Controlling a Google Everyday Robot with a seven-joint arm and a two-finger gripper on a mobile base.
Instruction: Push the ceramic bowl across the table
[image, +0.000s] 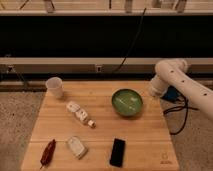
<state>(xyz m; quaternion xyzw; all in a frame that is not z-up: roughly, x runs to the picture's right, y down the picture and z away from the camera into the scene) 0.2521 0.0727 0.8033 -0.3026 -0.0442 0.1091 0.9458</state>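
The ceramic bowl (127, 102) is round, glossy green with a darker rim, and sits upright on the right half of the table (145, 142). The table is a light bamboo-coloured top of jointed planks. My white arm (172, 75) comes in from the right and bends down to the table's right edge. My gripper (152, 92) is at the arm's lower end, just right of the bowl's rim, close to it. It does not touch the bowl.
A small white cup (54, 87) stands at the back left. A small bottle (79, 113) lies left of centre. A red item (48, 152), a white packet (77, 147) and a black phone-like slab (117, 151) lie along the front. Cables (177, 107) hang off the right edge.
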